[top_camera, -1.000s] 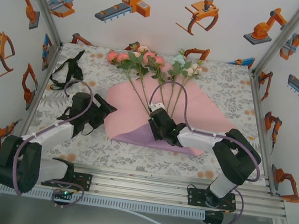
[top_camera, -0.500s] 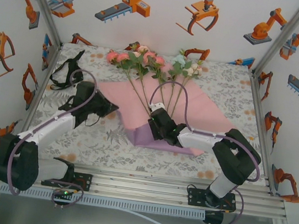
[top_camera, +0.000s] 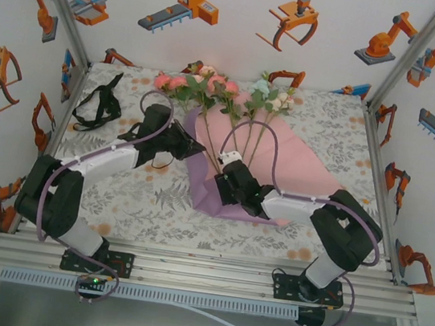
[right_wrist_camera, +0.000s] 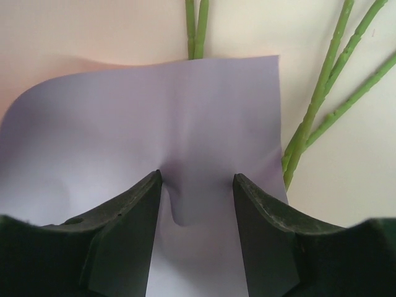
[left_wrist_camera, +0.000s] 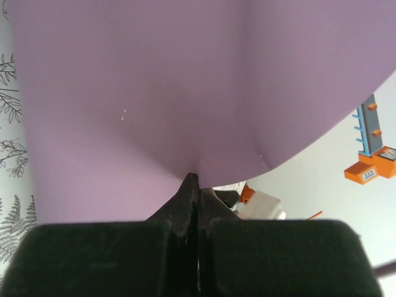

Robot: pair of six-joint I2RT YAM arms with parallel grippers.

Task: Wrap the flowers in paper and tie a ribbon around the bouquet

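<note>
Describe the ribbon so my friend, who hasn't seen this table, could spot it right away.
Start at the leaf-patterned table and go to its far left corner, left of the flowers. There the ribbon lies in a loose, loopy heap, apart from the paper. It is the only thin, limp black strip there; the flowers and paper are pink, green and purple.
</note>
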